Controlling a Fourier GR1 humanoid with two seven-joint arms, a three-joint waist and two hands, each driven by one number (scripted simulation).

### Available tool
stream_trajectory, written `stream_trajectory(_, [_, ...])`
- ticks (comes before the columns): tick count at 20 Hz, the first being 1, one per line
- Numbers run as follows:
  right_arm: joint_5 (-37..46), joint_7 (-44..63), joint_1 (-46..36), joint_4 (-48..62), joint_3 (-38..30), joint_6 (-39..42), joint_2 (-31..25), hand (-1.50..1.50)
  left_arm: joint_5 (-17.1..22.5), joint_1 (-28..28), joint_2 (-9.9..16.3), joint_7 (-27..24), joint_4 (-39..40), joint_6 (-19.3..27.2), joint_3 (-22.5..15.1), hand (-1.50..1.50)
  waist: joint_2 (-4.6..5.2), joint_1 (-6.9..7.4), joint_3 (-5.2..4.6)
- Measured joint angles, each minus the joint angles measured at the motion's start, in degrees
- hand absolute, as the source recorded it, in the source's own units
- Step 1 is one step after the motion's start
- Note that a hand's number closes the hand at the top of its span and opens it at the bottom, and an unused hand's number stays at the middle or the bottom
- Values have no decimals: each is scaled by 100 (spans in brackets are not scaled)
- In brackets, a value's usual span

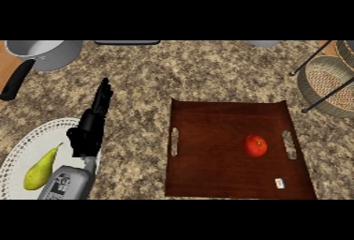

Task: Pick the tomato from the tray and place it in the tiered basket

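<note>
A red tomato [256,145] lies on the right half of a dark brown tray [214,159], close to its right handle slot. The tiered basket [330,86], woven with black wire legs, stands at the far right edge, partly cut off. My left hand [91,126] rises at the left over the edge of a white plate, fingers straight and pointing away, open and holding nothing. It is well apart from the tray. My right hand shows nowhere in the view.
A white plate [27,145] at the lower left carries a green pear [39,169]. A grey pot [48,52] with a black handle sits at the top left beside a wooden board [8,65]. Speckled stone counter [207,70] lies between tray and basket.
</note>
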Motion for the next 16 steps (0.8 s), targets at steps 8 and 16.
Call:
stream_trajectory(8, [2326,-395,221,-1734,246,-215,286,-150,-141,7,-42,271,-229,83,-96,0,17,23,-9])
stream_trajectory(16, [3847,-1229,629,-2175,670,-661,429,-150,-236,258,-28,328,-523,18,-64,0,18,10,-21])
